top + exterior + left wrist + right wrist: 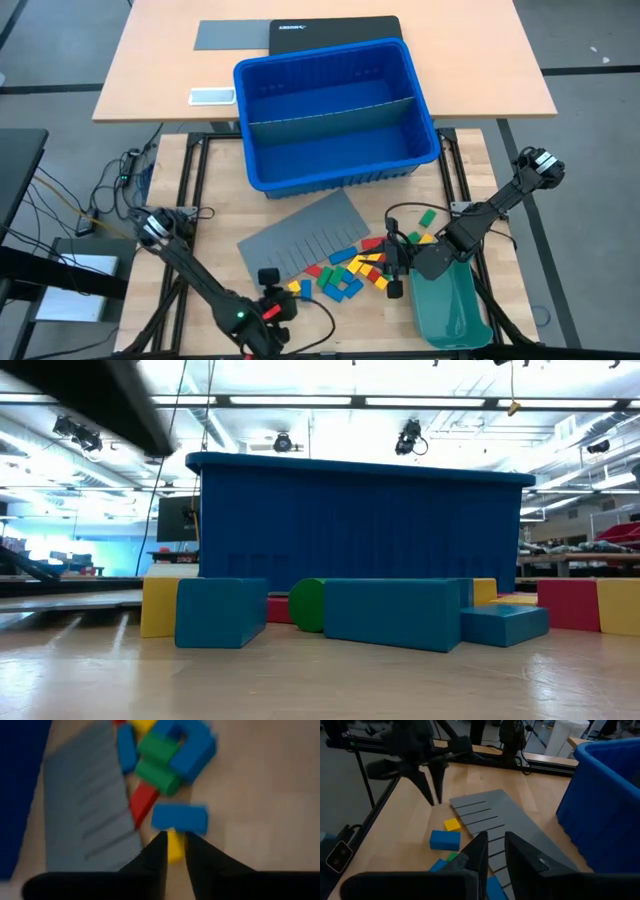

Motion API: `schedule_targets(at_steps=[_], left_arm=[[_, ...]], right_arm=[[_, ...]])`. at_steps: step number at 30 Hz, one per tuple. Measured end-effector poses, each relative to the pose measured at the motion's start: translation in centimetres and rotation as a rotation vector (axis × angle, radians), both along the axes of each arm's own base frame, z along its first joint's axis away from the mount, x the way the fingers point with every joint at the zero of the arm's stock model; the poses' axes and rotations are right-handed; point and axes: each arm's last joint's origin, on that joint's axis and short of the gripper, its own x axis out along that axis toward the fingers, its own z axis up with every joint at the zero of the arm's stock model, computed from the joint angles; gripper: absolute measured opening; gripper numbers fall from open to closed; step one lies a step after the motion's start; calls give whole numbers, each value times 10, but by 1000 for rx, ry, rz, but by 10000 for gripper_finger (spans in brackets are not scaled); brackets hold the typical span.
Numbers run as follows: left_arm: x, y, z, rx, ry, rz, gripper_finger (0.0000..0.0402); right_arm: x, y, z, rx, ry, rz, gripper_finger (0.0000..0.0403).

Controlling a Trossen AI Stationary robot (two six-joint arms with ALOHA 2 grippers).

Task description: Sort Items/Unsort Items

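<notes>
The items, small red, yellow, green and blue blocks [350,270], lie loose in a heap on the wooden table, beside the grey slotted sheet [305,235]. My left gripper [175,837] hangs over a yellow block [174,849] and a blue block [179,817] near the sheet's near left corner. It points down at a slant with a narrow gap between its fingers, and the right wrist view shows it [434,800] clear of the table. My right gripper [495,840] hovers over the heap's right side [392,275], narrowly open, with nothing between its fingers.
A big blue bin [335,110] with a grey divider stands at the far side; in the low view it is a blue wall [360,520] behind the blocks. A teal tray [450,305] lies at the near right under the right arm. Cables run along the table's left.
</notes>
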Motion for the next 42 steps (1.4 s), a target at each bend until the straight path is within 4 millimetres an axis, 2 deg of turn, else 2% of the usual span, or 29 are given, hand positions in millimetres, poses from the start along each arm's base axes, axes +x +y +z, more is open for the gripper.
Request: schedule_targets(at_steps=[6,9,15,24,35,42], left_arm=[[-5,3,-20,-40,135,88,140],[-5,2,-26,-24,149,96,166],[-5,7,-37,16,205,127,197],[-7,18,-48,77,293,216,204],[-1,11,-56,-12,276,210,204],[1,15,-67,26,290,275,204]], right_arm=[[0,0,0,7,2,2,64],[0,0,0,7,2,1,64],[0,0,0,6,3,2,64],[0,0,-1,4,5,1,63],[0,0,-1,4,6,1,61],[0,0,-1,10,6,-1,61]])
